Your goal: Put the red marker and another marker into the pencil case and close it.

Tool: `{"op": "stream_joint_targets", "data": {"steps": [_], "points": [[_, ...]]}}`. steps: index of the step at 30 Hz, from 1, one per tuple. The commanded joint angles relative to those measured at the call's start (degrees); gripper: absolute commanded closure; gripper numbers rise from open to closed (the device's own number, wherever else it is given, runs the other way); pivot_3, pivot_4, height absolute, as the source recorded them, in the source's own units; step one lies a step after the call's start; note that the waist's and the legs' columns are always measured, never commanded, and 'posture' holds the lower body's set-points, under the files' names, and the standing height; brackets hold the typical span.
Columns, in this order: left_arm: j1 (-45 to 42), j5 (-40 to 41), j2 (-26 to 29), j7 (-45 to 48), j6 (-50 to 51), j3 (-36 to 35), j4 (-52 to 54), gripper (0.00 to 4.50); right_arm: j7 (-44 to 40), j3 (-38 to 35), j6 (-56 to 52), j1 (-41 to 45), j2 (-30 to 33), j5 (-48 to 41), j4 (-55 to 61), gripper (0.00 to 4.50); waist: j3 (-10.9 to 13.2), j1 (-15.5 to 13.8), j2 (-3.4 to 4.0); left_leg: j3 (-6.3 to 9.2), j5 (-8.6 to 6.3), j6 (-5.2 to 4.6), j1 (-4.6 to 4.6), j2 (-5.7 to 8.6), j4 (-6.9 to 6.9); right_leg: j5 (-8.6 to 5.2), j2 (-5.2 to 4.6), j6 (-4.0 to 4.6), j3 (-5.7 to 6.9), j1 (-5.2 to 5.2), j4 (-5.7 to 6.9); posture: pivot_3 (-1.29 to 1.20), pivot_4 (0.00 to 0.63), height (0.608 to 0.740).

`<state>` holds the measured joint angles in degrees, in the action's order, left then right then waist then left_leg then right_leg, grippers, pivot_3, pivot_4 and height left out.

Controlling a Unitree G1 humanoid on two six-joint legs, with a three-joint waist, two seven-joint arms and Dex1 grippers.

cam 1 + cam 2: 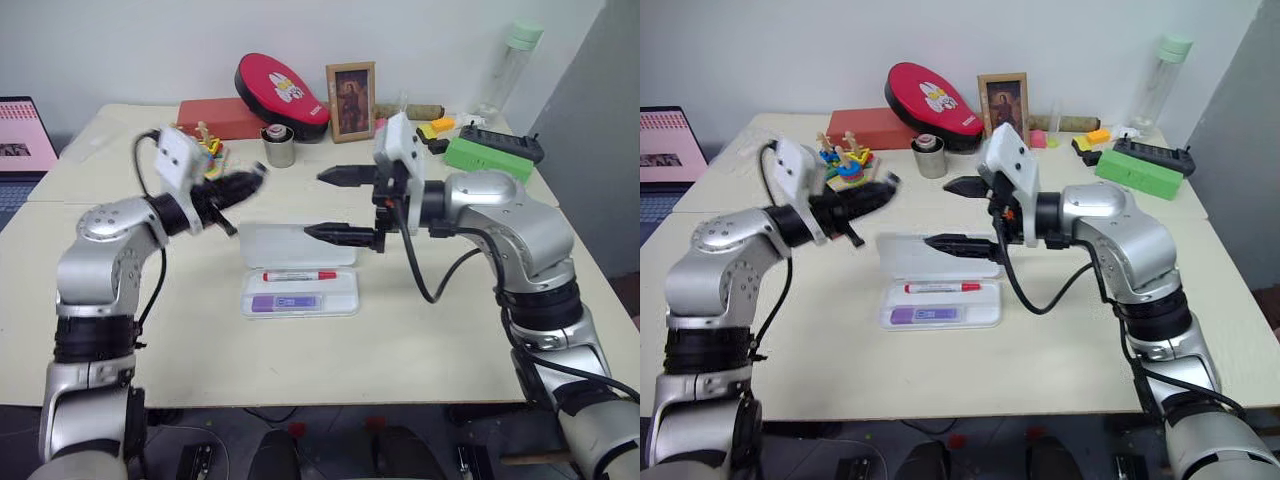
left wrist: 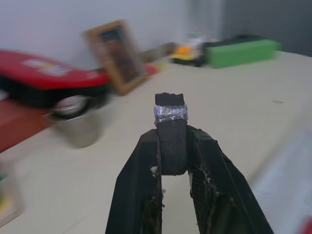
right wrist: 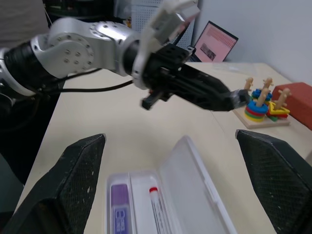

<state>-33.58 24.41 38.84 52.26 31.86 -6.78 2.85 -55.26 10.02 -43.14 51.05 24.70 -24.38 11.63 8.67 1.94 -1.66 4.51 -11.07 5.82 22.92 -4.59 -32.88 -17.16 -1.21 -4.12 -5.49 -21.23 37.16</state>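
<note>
Pencil case point(image 1: 300, 290) open on bench point(image 1: 400, 340), red marker point(image 1: 300, 275) & lilac marker point(image 1: 285, 302) both in tray; left gripper point(image 1: 252, 176) jaws pinched on small black taped block point(image 2: 170, 109), right gripper point(image 1: 325, 205) jaws wide, empty, above lid.

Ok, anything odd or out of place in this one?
The red marker and lilac marker lie in the open pencil case. One oddity: the left end effector is clamped on a small black block banded with shiny tape, foreign to the task.
</note>
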Motion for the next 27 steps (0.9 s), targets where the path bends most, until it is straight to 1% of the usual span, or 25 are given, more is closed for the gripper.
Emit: {"op": "stream_joint_targets", "data": {"steps": [1,3,6,13,20,27], "points": [[2.3,4.7,2.7,6.2,5.5,5.1,10.8,4.07,-2.0,-1.9,0.6,-2.1,4.8,-0.7,3.3,0.0,0.0,0.0,-0.01,0.01,0.0,0.0,0.0,-0.01,-0.03,0.0,0.02,-0.01,0.0,0.0,0.01,0.0,0.15,0.74],[3.4,3.4,2.9,7.1,6.0,8.9,11.8,4.07,-1.9,-1.7,1.4,-4.0,7.0,0.2,3.2,0.0,0.0,0.0,-0.01,0.0,0.0,-0.01,-0.01,-0.01,-0.06,0.0,0.02,-0.03,-0.05,0.02,-0.02,0.0,0.15,0.74],[4.6,-1.4,3.0,7.8,2.7,14.5,9.8,4.07,-2.1,-0.5,2.5,-7.1,10.0,1.8,3.4,0.0,0.0,0.0,-0.01,0.0,0.0,-0.02,-0.03,0.0,-0.1,-0.01,0.03,-0.04,-0.07,0.06,-0.06,0.0,0.15,0.74],[4.9,-8.7,0.7,8.5,-3.9,22.1,2.0,4.07,-1.3,1.3,2.0,-10.6,11.6,3.0,5.9,0.0,0.0,0.0,-0.01,-0.01,0.0,-0.03,0.01,0.0,-0.1,-0.01,0.05,-0.03,-0.11,-0.02,-0.12,0.0,0.15,0.74],[3.2,-11.9,-3.1,9.1,-7.6,24.3,-4.4,4.07,0.3,1.0,1.0,-11.3,12.2,3.1,7.4,0.0,0.0,-0.2,0.0,0.01,-0.01,-0.04,0.04,0.02,-0.1,0.0,0.06,-0.02,-0.1,-0.01,-0.12,0.0,0.15,0.74],[2.2,-13.0,-6.3,9.9,-8.2,25.2,-6.7,4.07,1.0,1.1,0.2,-12.4,12.9,2.8,8.3,0.0,0.0,-0.3,0.0,0.01,-0.01,-0.04,0.03,0.01,-0.11,-0.01,0.06,-0.03,-0.09,0.02,-0.12,0.0,0.15,0.74]]}}
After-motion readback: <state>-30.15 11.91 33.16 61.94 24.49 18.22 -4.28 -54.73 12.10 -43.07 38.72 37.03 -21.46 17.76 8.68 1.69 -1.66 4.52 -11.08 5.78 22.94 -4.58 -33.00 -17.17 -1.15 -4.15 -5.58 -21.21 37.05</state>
